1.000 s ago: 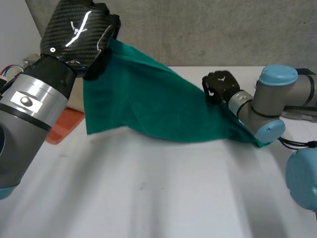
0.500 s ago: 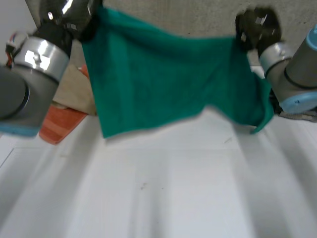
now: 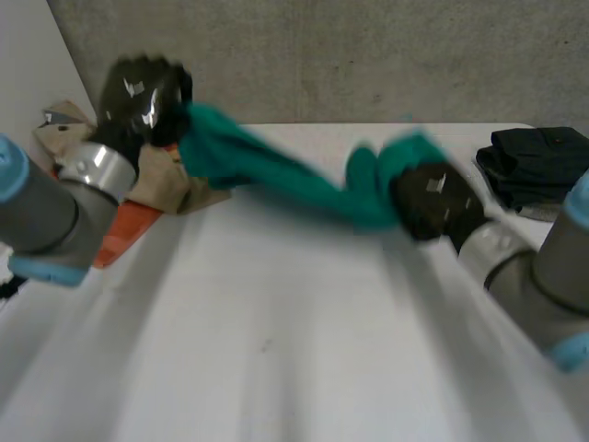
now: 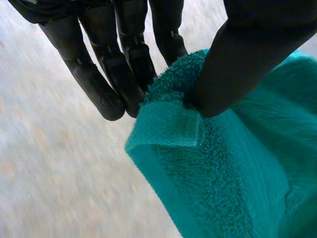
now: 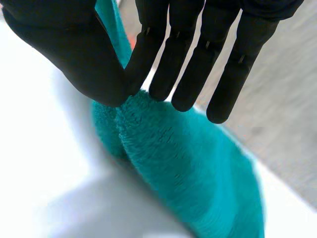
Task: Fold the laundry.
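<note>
Spreading step, I'd judge: left hand (image 3: pixel 138 97) and right hand (image 3: pixel 431 204) are each clamping thumb and fingers (image 4: pixel 101 87) on an end of the green towel (image 3: pixel 285 180), which is sagging bunched over the counter (image 3: pixel 276 350); next move is calling for pulling taut, laying flat.

Robot lab: bare concrete wall (image 3: pixel 368 55) behind plain white counter (image 3: pixel 276 368); left arm (image 3: pixel 46 216), right arm (image 3: pixel 538 276) over it; dark clothes (image 3: pixel 538 161) at far right corner.

White worktop (image 3: pixel 276 350), matte, in diffuse light. Rough grey concrete wall (image 3: pixel 368 55) behind its far edge at 12 o'clock; paler plain wall (image 3: pixel 28 64) at 10 o'clock.
</note>
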